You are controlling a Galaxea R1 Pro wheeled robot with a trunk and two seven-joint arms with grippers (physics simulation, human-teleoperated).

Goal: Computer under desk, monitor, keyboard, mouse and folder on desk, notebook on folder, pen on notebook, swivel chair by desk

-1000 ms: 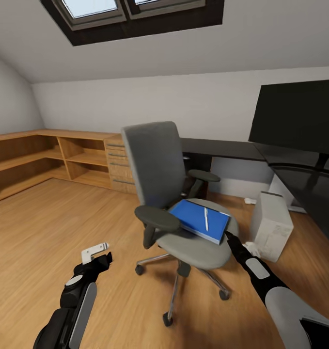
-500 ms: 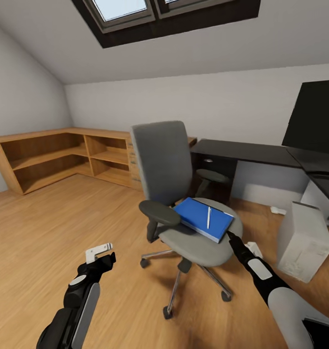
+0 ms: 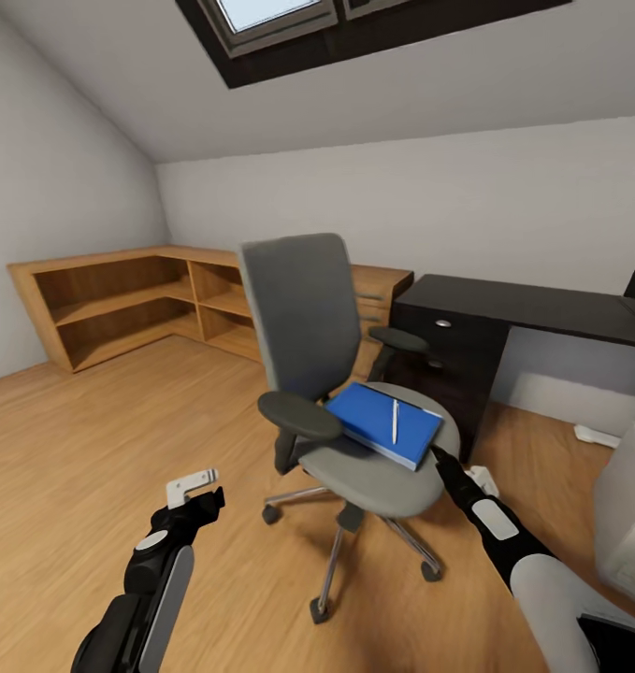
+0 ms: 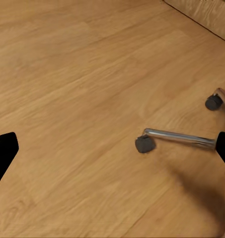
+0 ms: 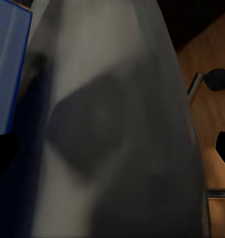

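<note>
Head view: the swivel chair point(image 3: 340, 393) stands mid-floor with the blue folder point(image 3: 382, 422) on its seat and the pen point(image 3: 395, 421) lying on the folder. The right gripper point(image 3: 440, 458) sits at the seat's 4 o'clock edge, just beside the folder's corner; I cannot tell whether its jaws grip anything. The left gripper point(image 3: 197, 488) hangs empty and wide over the floor at 8 o'clock. The dark surface point(image 3: 532, 307) lies at 2 o'clock. To do this well, I'd take the folder by its near edge and keep it level so the pen doesn't roll off.
</note>
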